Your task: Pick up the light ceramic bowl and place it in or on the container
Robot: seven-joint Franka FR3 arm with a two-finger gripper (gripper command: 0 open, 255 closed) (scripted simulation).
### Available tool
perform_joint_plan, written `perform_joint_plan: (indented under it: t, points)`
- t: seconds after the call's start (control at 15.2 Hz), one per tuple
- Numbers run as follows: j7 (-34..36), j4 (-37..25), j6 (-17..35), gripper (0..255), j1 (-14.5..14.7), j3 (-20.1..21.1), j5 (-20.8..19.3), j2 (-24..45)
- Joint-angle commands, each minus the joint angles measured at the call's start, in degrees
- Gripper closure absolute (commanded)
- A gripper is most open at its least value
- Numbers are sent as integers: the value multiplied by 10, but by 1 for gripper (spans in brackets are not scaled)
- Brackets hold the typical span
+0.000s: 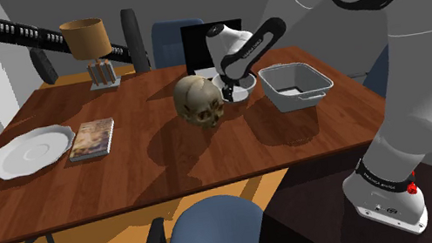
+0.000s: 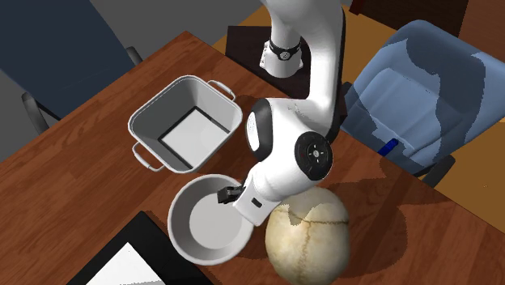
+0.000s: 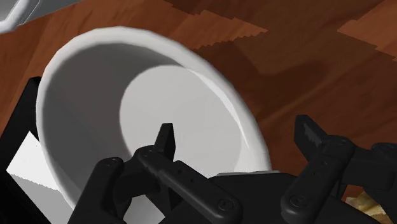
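The light bowl [image 2: 202, 227] stands upright on the wooden table, between a grey rectangular container [image 2: 204, 91] and a skull [image 2: 307, 239]. In the shoulder view a bit of the bowl [image 1: 239, 96] shows behind the skull [image 1: 200, 101], left of the container [image 1: 279, 98]. My gripper [image 2: 229, 194] is lowered over the bowl's rim on the skull side. In the wrist view the gripper [image 3: 239, 135] is open and straddles the bowl [image 3: 95, 108] wall: one finger hangs inside, the other outside over the table, neither touching. The container is empty.
A black-framed screen [image 2: 121, 263] lies just beyond the bowl. Farther along the table are a book [image 1: 92, 138], a white plate [image 1: 29, 151] and a brown shade on a stand [image 1: 86, 40]. Blue chairs [image 1: 219, 239] stand around the table.
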State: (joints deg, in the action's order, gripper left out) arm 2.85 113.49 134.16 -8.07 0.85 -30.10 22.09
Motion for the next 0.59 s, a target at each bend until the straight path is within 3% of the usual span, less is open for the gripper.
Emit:
perform_joint_plan:
  t: [0.0, 0.26, 0.33, 0.53]
  points:
    - [4, 4, 68, 0, 0, 9, -2, 12]
    - [7, 4, 67, 0, -7, 17, -7, 12]
    - [7, 7, 58, 255, -5, 20, -4, 2]
    - [10, 28, 67, 255, -6, 18, -8, -10]
